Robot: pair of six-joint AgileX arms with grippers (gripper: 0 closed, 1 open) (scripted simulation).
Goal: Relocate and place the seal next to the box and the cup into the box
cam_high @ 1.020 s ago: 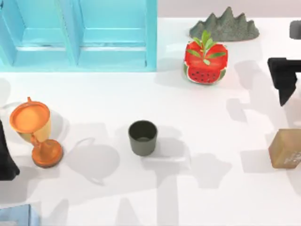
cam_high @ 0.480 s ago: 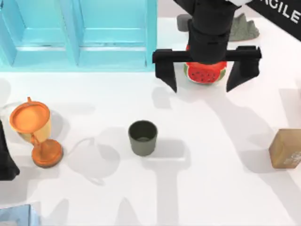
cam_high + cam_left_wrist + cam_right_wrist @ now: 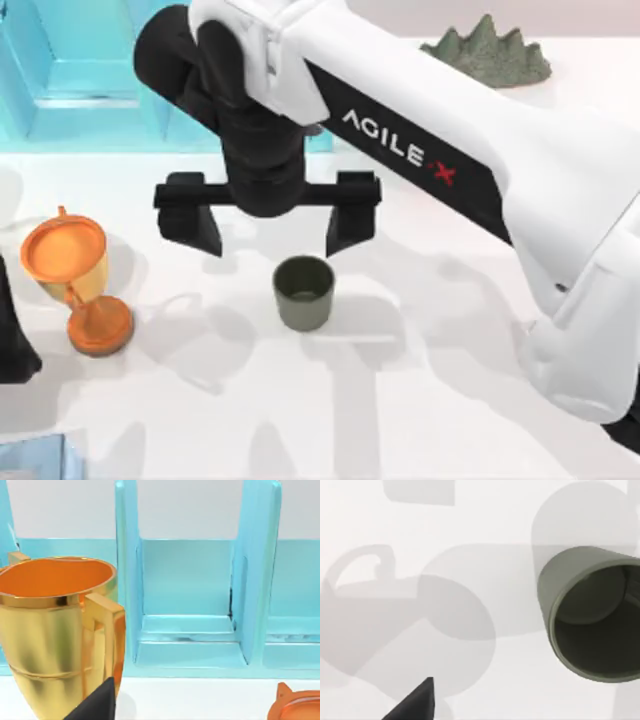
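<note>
Although the right arm had reached across the table, neither part of the task appeared complete. The cup (image 3: pixel 303 291) stood upright on the bare white table (image 3: pixel 430 400), near the middle and well apart from the blue box (image 3: pixel 90 70) at the far left; its dark interior was empty in the right wrist view (image 3: pixel 592 625). The right gripper (image 3: pixel 268 232) hung above the table just behind the cup, its two black fingers (image 3: pixel 350 215) spread wide and holding nothing, with one fingertip close to the cup's rim and the other off toward the orange trophy (image 3: pixel 75 285). The gripper was not centred on the cup, so the grasp was judged not yet begun. The seal could not be located beneath the white arm, and its position relative to the box could not be confirmed. The left arm (image 3: pixel 12 340) sat parked at the left table edge beside the trophy; whether its pincer was spread or pressed together could not be told. Remaining work, as judged: grasp the cup, carry it into a box compartment, and place the seal beside the box. A grey rock model (image 3: pixel 488 50) lay at the far edge.
</note>
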